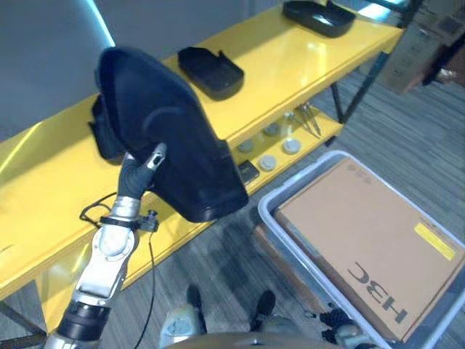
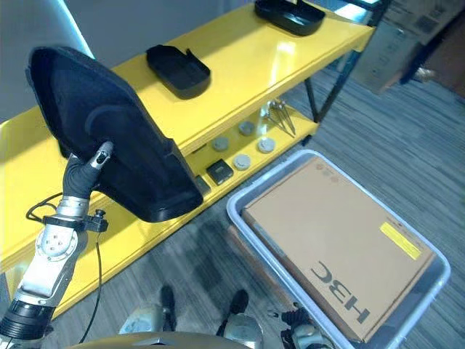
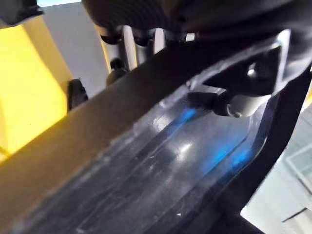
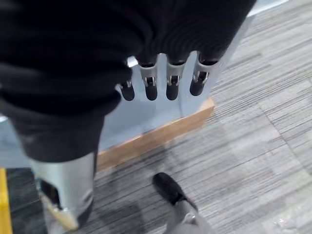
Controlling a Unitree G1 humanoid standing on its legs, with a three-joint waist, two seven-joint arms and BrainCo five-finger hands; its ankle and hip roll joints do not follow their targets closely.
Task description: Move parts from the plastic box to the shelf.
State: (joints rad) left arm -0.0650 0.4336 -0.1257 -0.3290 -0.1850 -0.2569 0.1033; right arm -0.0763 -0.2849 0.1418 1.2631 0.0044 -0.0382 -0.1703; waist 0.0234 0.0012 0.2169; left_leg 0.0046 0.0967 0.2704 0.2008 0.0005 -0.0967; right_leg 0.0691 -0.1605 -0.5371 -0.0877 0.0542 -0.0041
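Note:
A large black moulded part (image 1: 182, 138) stands tilted above the front edge of the yellow shelf (image 1: 290, 65). My left hand (image 1: 151, 160) is shut on it from below, its thumb lying on the part's face. In the left wrist view the part's glossy inside (image 3: 161, 161) runs under the fingers (image 3: 129, 46). The grey plastic box (image 1: 290, 240) stands on the floor at the lower right with a flat cardboard carton (image 1: 370, 233) in it. My right hand (image 4: 151, 85) hangs beside the box's wall, fingers relaxed and holding nothing.
Two more black parts (image 1: 211, 71) (image 1: 320, 16) lie on the shelf top, towards its far end. On the lower shelf board lie several round discs (image 1: 280, 149), a small black square (image 1: 248, 171) and thin metal tools (image 1: 309, 116). Grey carpet surrounds the box.

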